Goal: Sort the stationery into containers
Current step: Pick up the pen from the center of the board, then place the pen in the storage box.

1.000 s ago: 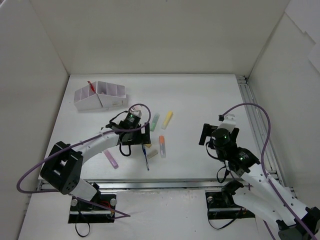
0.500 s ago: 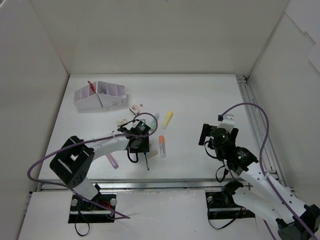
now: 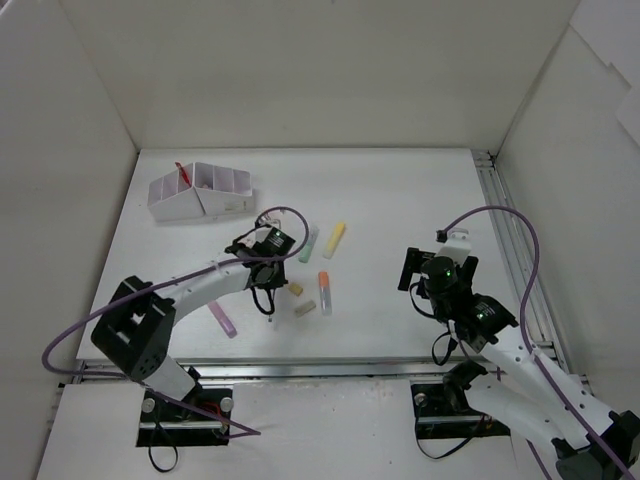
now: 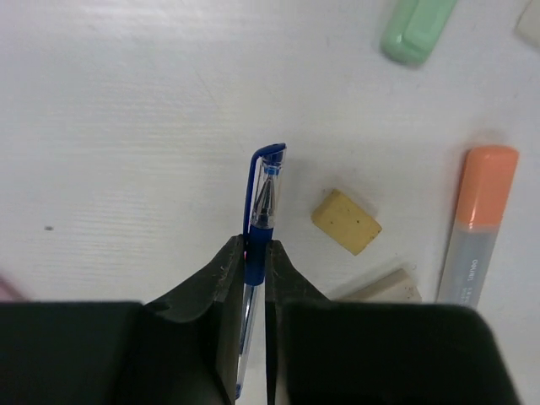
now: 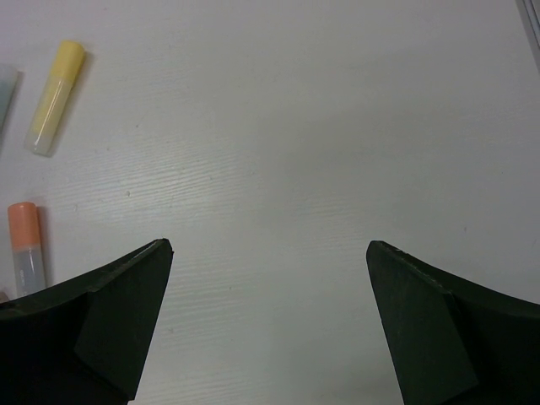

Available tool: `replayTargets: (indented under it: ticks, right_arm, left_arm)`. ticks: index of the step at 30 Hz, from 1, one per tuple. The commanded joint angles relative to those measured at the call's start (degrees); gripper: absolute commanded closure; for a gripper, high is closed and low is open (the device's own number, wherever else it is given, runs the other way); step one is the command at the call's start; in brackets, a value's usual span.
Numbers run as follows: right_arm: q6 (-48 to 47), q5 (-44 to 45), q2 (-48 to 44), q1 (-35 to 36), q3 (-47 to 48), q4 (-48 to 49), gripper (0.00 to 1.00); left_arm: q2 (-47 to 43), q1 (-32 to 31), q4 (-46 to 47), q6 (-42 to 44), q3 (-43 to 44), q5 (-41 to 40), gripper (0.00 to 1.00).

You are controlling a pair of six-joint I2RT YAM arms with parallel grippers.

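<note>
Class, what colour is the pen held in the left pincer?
The pen is blue; the left wrist view shows it best.

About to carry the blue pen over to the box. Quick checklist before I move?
1. Grip: ok. Left hand is shut on the blue pen, just behind its cap.
2. Pen off the table: cannot tell.
3. Neighbours clear of the grip: ok. Eraser and orange marker lie apart from the pen.
4. Box ready: ok. It sits flat, compartments facing up, with a red pen at its left end.
5. Right hand out of the way: ok. It is open, over on the right side.
</note>
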Motion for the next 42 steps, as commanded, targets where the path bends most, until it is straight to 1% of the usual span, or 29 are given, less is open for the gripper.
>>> replayTargets:
  ticks: [1, 2, 3, 4, 5, 6, 7, 8, 9, 10, 11, 12, 13, 14, 15, 16, 17, 18, 20, 21, 23, 24, 27, 29, 35, 38, 41, 42]
  right_arm:
    - [-1.55, 1.11, -1.21, -0.34, 0.81, 1.94, 0.02]
    - [-2.08, 0.93, -1.65, -0.25, 0.81, 2.03, 0.02]
    - [-2.61, 1.01, -1.91, -0.34, 0.81, 2.20, 0.02]
    - [-2.79, 1.10, -2.17, -0.34, 0.81, 2.29, 0.02]
    - [-3.49, 1.28, -2.79, -0.08, 0.73, 2.90, 0.02]
    - [-3.84, 1.28, -3.23, -0.34, 0.38, 3.34, 0.02]
    - [-4.54, 1.45, -3.41, -0.34, 0.20, 4.04, 0.02]
    - [-4.98, 1.37, -4.10, -0.34, -0.06, 5.62, 0.02]
    - [-5.68, 1.19, -4.28, -0.25, -0.24, 6.42, 0.02]
    - [-6.65, 0.93, -4.37, -0.34, -0.24, 7.38, 0.02]
    - [-7.18, 0.75, -4.37, -0.43, -0.15, 9.13, 0.02]
    - [-7.71, 0.75, -4.29, -0.25, -0.24, 10.11, 0.02]
    - [-8.32, 0.49, -4.11, -0.43, -0.50, 11.42, 0.02]
    - [-9.46, 0.14, -3.68, -0.43, -0.59, 14.05, 0.02]
    - [-9.91, 0.05, -3.41, -0.43, -0.85, 15.29, 0.02]
    - [-10.87, -0.47, -3.06, -0.34, -0.94, 16.52, 0.02]
    - [-11.31, -0.65, -1.84, -0.34, -1.12, 19.84, 0.02]
    - [-11.75, -0.74, -1.30, -0.25, -1.21, 20.92, 0.02]
    - [-12.98, -1.53, 0.88, -0.43, -1.03, 24.59, 0.02]
    - [-13.51, -1.88, 1.59, -0.60, -0.86, 25.58, 0.02]
    - [-14.57, -2.41, 3.78, -0.60, 0.02, 27.68, 0.02]
    - [-14.92, -2.33, 4.67, -0.69, 0.37, 28.04, 0.02]
    - [-16.24, -2.06, 7.83, -0.87, 1.69, 29.71, 0.02]
    - [-16.85, -1.71, 10.21, -1.22, 2.65, 30.68, 0.02]
    - [-17.03, -2.41, 13.99, -1.48, 3.63, 32.09, 0.02]
    - [-16.42, -2.76, 14.26, -1.57, 3.54, 32.18, 0.02]
    - [-16.24, -2.68, 13.82, -1.75, 3.54, 31.92, 0.02]
    - [-15.80, -2.59, 13.64, -1.75, 3.54, 32.00, 0.02]
  left_arm:
    - [-10.81, 4.06, 0.70, 6.65, 3.50, -6.75, 1.00]
    - [-12.67, 5.20, 1.41, 7.89, 3.59, -8.07, 1.00]
    - [-14.25, 8.00, 2.63, 9.47, 3.67, -9.74, 1.00]
    - [-17.49, 9.59, 2.65, 11.84, 3.67, -10.19, 1.00]
    - [-19.09, 11.35, 9.26, 16.47, 3.24, -10.37, 1.00]
    - [-20.67, 15.19, 12.11, 18.52, 2.89, -10.54, 1.00]
    - [-23.29, 17.32, 18.75, 21.15, 2.01, -9.50, 1.00]
    - [-24.28, 19.51, 22.04, 23.44, 1.74, -8.10, 1.00]
    - [-25.77, 23.54, 24.59, 27.38, 1.22, -4.08, 1.00]
    - [-26.30, 25.58, 29.14, 30.03, 1.04, -1.69, 1.00]
    - [-26.22, 27.17, 35.63, 31.97, 0.86, -0.19, 1.00]
    - [-25.44, 28.75, 38.48, 35.03, 1.38, 1.65, 1.00]
    - [-24.56, 31.98, 40.94, 36.98, 2.00, 3.50, 1.00]
    - [-23.16, 33.32, 44.71, 38.65, 2.88, 4.30, 1.00]
    - [-19.58, 34.73, 44.83, 39.36, 6.63, 4.57, 1.00]
    - [-17.37, 37.44, 44.49, 41.02, 8.75, 5.18, 1.00]
    - [-15.26, 38.77, 44.57, 41.56, 10.69, 5.62, 1.00]
    - [-10.54, 40.00, 45.09, 42.09, 12.71, 7.19, 1.00]
    - [-6.12, 43.33, 48.87, 42.62, 16.76, 8.00, 1.00]
    - [-2.01, 44.31, 50.18, 42.54, 19.03, 9.31, 1.00]
    - [1.53, 46.94, 53.52, 40.78, 21.24, 13.52, 1.00]
    - [4.94, 47.65, 54.75, 40.17, 23.08, 14.23, 1.00]
    - [10.40, 48.37, 57.31, 37.88, 26.42, 16.26, 1.00]
    - [13.48, 48.37, 58.02, 37.27, 27.40, 16.00, 1.00]
    - [19.11, 48.89, 61.62, 34.89, 27.32, 15.12, 1.00]
    - [20.62, 48.89, 61.01, 34.45, 28.11, 15.64, 1.00]
    - [19.75, 48.89, 59.78, 32.70, 27.06, 15.38, 1.00]
    - [19.14, 48.89, 58.73, 31.73, 26.27, 15.30, 0.90]
